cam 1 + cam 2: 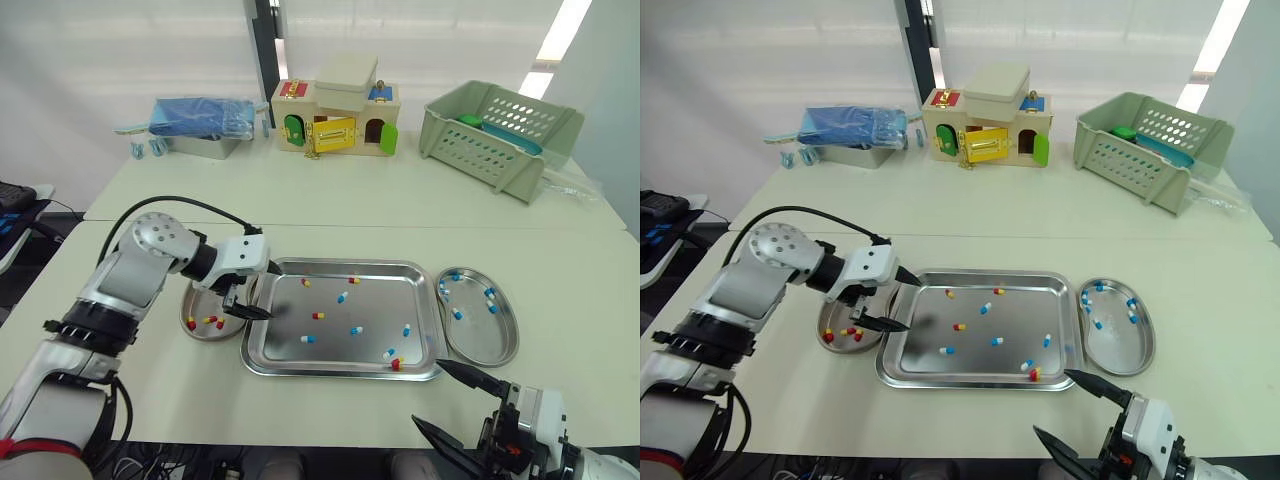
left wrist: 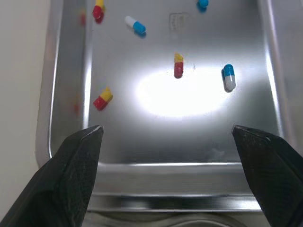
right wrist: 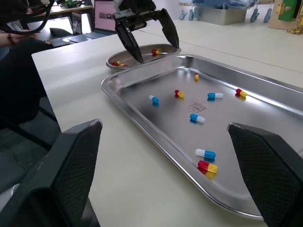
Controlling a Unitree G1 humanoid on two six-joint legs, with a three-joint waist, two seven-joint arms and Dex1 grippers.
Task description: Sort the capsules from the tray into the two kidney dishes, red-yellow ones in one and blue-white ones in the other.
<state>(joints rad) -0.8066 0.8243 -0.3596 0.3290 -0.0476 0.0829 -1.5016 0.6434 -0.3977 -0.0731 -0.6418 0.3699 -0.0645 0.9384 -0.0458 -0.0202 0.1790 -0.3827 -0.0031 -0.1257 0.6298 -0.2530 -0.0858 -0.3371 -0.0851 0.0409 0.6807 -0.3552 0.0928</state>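
Ahead of the spread left jaws, capsules (image 2: 178, 65) dot the tray (image 2: 156, 142)

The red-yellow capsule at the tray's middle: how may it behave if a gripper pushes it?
The red-yellow capsule, small and rounded, will probably roll or skid. The shiny metal tray likely gives little grip. It seems light.

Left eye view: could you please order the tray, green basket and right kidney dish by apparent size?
1. tray
2. green basket, close behind but farther away, so unsure
3. right kidney dish, clearly smallest
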